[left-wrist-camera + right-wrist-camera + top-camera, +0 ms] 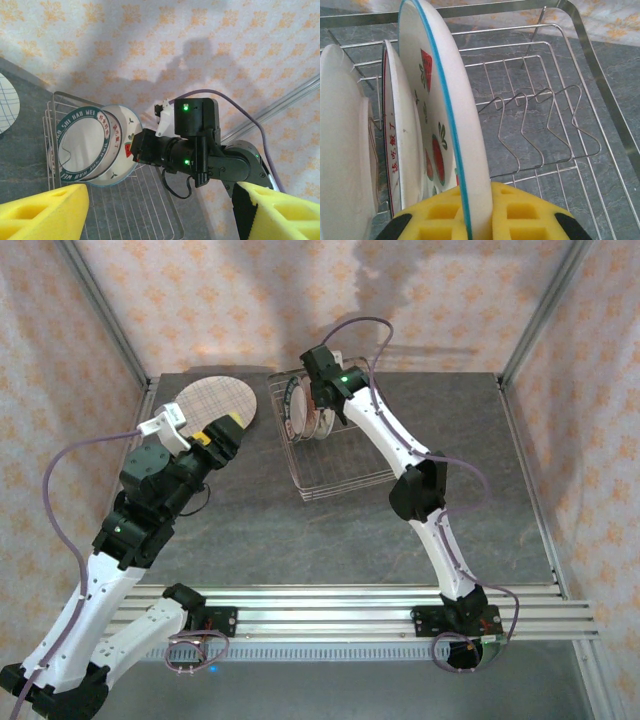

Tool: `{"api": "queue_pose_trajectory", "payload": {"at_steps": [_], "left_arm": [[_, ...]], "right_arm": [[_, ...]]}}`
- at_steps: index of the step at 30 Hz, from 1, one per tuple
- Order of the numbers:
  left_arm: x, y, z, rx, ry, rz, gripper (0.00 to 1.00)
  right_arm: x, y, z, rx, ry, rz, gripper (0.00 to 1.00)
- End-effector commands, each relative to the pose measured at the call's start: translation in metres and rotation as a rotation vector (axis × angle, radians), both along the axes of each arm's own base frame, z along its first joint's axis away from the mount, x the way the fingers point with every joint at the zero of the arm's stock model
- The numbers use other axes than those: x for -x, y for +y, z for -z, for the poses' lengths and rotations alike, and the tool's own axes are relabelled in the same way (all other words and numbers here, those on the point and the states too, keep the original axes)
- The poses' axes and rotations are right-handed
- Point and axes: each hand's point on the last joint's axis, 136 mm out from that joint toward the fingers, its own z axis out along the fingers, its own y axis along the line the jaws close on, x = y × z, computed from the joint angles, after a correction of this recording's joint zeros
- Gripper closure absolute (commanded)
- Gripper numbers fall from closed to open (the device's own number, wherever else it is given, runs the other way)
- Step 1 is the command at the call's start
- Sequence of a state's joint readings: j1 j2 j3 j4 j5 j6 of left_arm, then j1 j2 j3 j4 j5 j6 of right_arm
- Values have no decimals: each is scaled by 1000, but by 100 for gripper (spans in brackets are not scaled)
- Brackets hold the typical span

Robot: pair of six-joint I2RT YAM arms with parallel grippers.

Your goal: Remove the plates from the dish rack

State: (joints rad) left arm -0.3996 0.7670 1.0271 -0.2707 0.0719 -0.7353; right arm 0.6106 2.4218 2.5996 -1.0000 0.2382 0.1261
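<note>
Spongy yellow pads (520, 215) of the right gripper (476, 216) pinch the glossy blue-rimmed strawberry plate (445, 100), upright in the silver wire dish rack (340, 475) (two more round plates (400, 150) stand close behind). The left gripper (225, 428) gapes wide beside the flat plaid plate (215, 400) on the grey marbled table (300, 540).

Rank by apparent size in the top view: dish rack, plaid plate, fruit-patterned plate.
1. dish rack.
2. plaid plate, lying flat.
3. fruit-patterned plate, though it stands tilted in the rack, so foreshortening makes this rank unsure.

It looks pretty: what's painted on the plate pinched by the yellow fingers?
Plate: white with red fruit, thin blue rim; clearest in right wrist view.
</note>
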Motion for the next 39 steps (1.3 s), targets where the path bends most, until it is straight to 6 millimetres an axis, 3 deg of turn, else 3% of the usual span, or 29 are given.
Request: {"api": "queue_pose_trajectory", "payload": {"at_steps": [1,17,26,35,39], "left_arm": [[-2,-1,-3,22,-20,-6,24],[-1,-1,-8,31,-36,-4,24],[-2,-2,-8,40,-35,1,24],[-16,-22,-9,83,-31,72,24],[-29,-39,0,107,17,125,23]], "right_arm": [[0,-14,-82,-30,-194,61,100],[15,-32,-136,-50,-294,117,100],[32,-56,-170,-44,-343,170,100],[65,-85,-216,-62,-391,208,100],[81,-101,-230,-115,-389,230,100]]}}
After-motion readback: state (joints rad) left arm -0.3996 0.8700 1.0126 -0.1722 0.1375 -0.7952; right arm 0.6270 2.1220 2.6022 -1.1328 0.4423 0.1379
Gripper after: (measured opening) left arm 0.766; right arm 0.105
